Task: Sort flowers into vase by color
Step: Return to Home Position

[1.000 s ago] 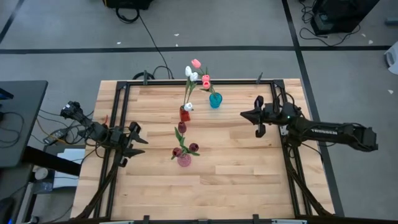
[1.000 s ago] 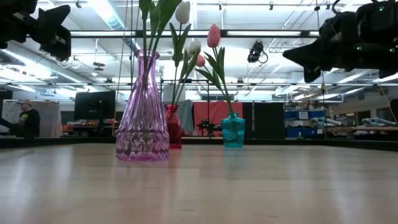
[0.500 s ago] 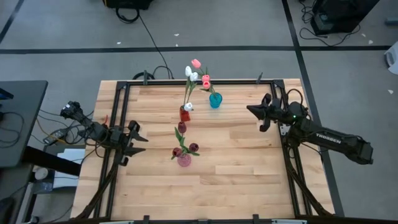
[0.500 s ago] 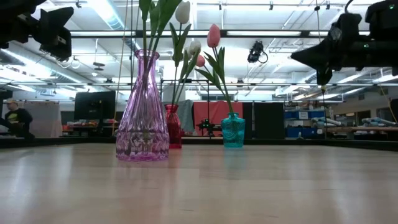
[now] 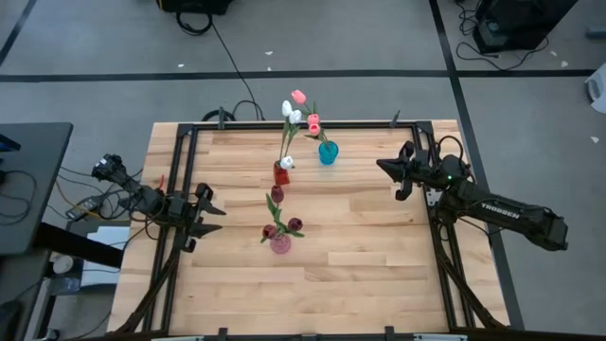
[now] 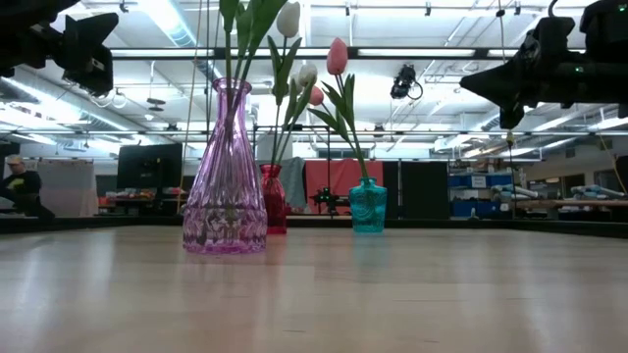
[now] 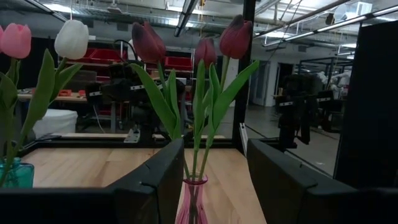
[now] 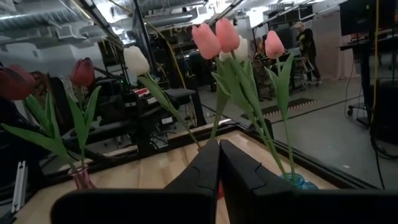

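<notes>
Three vases stand on the wooden table. The pink glass vase [image 5: 280, 243] [image 6: 225, 176] holds three dark maroon tulips [image 5: 277, 194] [image 7: 236, 37]. White tulips [image 5: 292, 115] stand in the red vase [image 5: 282, 174], and pink tulips [image 5: 313, 123] [image 8: 216, 37] in the teal vase [image 5: 328, 152] [image 6: 368, 206]. My left gripper [image 5: 216, 215] [image 7: 214, 155] hovers open near the table's left edge, pointing at the pink vase [image 7: 193, 199]. Near the right edge my right gripper [image 5: 382, 168] [image 8: 219, 144] is shut and empty, raised above the table and pointing toward the teal vase.
A black metal frame [image 5: 180, 161] runs round the table's left, far and right sides. Bare wood [image 5: 360, 275] stretches across the near half and between the vases and each arm. A person [image 6: 20, 186] sits in the room far behind the table.
My right gripper has drawn back toward the table's right edge and slightly toward its far edge, away from the vases, then come to rest. The left arm, the vases and the flowers have kept still.
</notes>
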Action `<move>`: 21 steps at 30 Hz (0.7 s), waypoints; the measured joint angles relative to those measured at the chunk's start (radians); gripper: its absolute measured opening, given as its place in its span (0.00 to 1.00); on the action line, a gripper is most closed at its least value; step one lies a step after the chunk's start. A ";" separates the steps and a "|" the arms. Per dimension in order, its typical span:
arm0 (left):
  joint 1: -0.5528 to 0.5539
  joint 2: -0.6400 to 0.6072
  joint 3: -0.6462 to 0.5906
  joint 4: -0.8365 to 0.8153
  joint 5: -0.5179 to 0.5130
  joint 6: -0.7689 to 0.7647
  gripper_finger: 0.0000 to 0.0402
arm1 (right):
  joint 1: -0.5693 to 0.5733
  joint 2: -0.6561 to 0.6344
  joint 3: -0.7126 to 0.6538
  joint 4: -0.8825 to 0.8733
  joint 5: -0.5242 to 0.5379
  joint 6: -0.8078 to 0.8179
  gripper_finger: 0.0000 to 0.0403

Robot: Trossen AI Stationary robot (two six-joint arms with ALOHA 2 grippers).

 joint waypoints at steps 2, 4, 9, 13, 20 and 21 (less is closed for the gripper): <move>0.000 0.000 0.000 0.000 0.000 -0.001 0.45 | 0.000 0.000 0.000 -0.001 0.000 0.000 0.06; 0.000 0.000 0.000 -0.002 0.009 0.003 0.45 | 0.000 0.000 0.000 0.000 0.000 0.000 0.06; 0.009 0.011 0.025 0.159 0.870 -0.075 0.45 | 0.000 0.005 0.000 0.002 -0.003 -0.001 0.06; 0.012 0.018 0.025 0.360 1.338 -0.206 0.45 | 0.000 0.017 0.000 0.012 -0.011 -0.001 0.06; 0.011 0.015 0.028 0.652 1.586 -0.340 0.45 | 0.001 0.020 0.000 0.018 -0.011 -0.001 0.06; 0.011 0.014 0.029 0.670 1.586 -0.340 0.45 | 0.001 0.020 0.000 0.017 -0.011 -0.002 0.06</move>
